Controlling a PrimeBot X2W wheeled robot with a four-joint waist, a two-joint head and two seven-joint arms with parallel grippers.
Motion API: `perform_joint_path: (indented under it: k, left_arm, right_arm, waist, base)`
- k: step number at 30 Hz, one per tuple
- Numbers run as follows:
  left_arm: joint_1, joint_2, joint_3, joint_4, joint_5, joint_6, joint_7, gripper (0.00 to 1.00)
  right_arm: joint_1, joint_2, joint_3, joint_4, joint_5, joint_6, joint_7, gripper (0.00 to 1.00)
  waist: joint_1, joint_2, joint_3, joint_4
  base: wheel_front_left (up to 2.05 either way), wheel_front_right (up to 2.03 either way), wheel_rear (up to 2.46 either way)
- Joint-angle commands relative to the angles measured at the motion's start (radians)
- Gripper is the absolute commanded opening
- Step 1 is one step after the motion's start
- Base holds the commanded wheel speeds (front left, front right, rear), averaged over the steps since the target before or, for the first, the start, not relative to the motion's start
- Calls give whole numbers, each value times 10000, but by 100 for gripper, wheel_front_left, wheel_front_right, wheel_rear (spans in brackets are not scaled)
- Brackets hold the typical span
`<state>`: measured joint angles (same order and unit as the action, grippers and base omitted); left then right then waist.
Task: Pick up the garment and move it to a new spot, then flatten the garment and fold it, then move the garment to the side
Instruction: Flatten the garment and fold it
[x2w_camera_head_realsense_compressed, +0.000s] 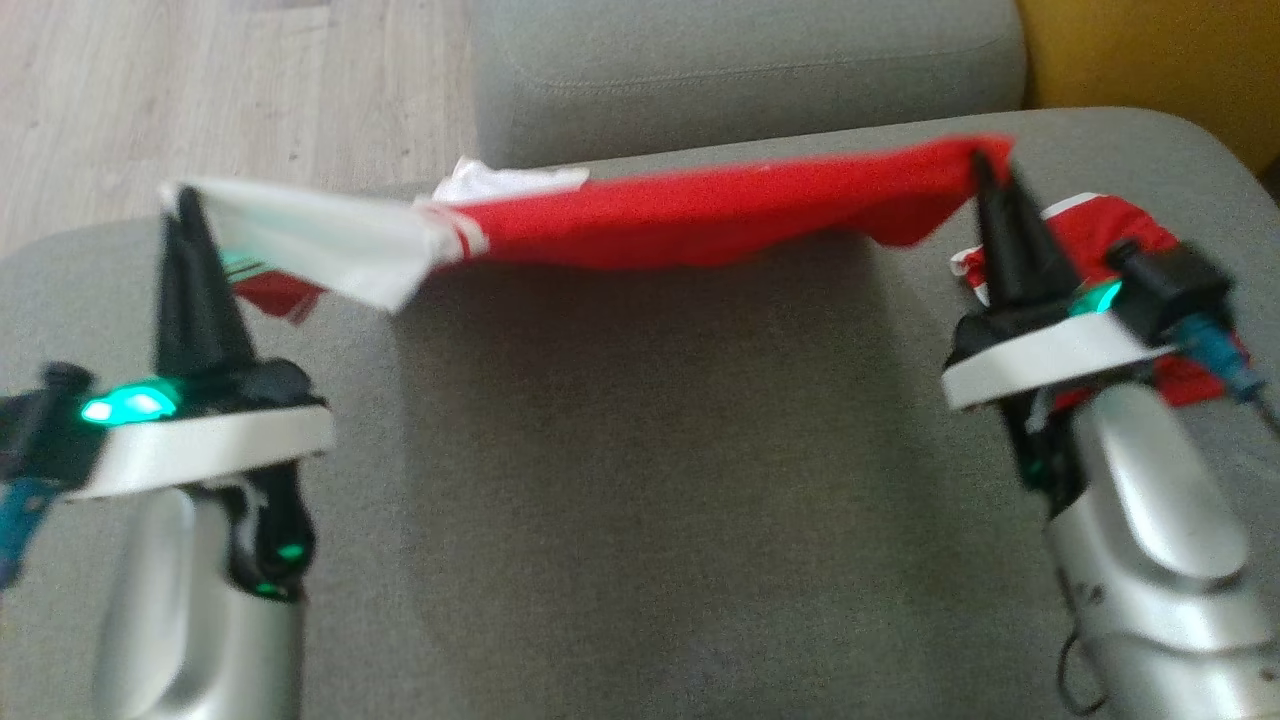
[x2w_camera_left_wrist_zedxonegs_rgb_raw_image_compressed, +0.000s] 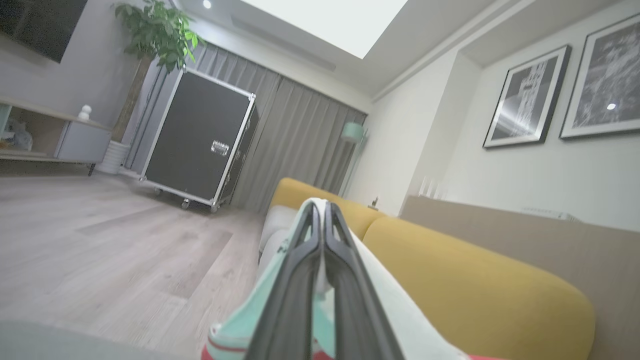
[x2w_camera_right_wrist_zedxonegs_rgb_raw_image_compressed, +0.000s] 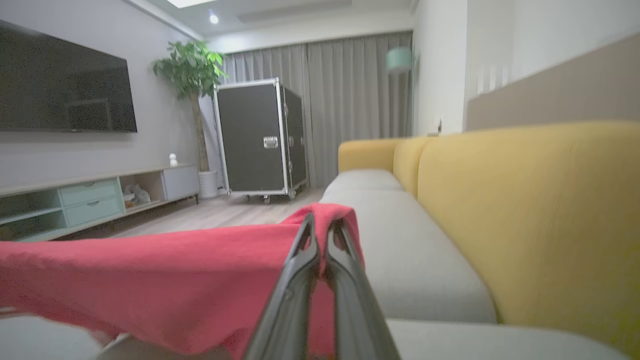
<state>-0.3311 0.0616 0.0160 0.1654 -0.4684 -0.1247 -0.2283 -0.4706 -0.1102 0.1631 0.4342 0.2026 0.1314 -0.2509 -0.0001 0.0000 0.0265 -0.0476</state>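
Head view: a red and white fabric garment is seen stretched sideways between the two arms, raised above the grey upholstered sofa seat cushion. The left end effector is clenched on the white end of the garment, fingers pointing up the view. The right end effector is clenched on the red end, its fingers tilted slightly to the left. The span between them sags a little in the middle, and a darker patch is noted on the cushion beneath it. A striped red and white part hangs below the left grip. A further bunched part is seen just behind the right wrist; whether it rests on the cushion cannot be told. The picture is slightly blurred.

Left wrist view: both dark fingers are pressed together with pale white and mint-tinted cloth pinched between them near the tips. A yellow padded sofa backrest is recorded to the right and a pale wooden plank floor to the left.

Right wrist view: the fingers are closed on a fold of red cloth, which extends leftward across the lower part of the view. A black wheeled flight case with metal edging and a green potted plant are noted by the grey curtains.
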Motion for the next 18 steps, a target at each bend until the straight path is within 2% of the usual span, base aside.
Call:
perform_joint_path:
  k: [1, 4, 8, 14, 18]
  left_arm:
    - [-672, 374, 577, -866, -182, -6, 77, 0]
    - [-732, 450, 706, -1538, -268, 64, 154, 0]
    - [-789, 374, 988, -3127, -602, 418, 386, 0]
    - [-683, 406, 422, -5216, -543, 959, 1958, 0]
    - [-932, 530, 320, -5886, -552, 1210, 2676, 0]
  right_arm:
    - [-763, -286, 164, -925, -20, -7, -107, 0]
    - [-813, -550, 154, -1555, -64, -7, -105, 0]
    - [-647, -811, -115, -2855, 6, -7, 121, 0]
    - [283, -884, -474, -4542, 57, -7, 808, 0]
    - [485, -843, -719, -5170, -60, -7, 1295, 0]
  waist:
    - [1, 0, -150, -115]
    - [1, 0, -234, -160]
    - [1, 0, -327, -190]
    - [1, 0, -321, -94]
    - [1, 0, -105, -87]
  base:
    - [0, 0, 0]
    - [0, 0, 0]
    - [0, 0, 0]
    - [0, 0, 0]
    - [0, 0, 0]
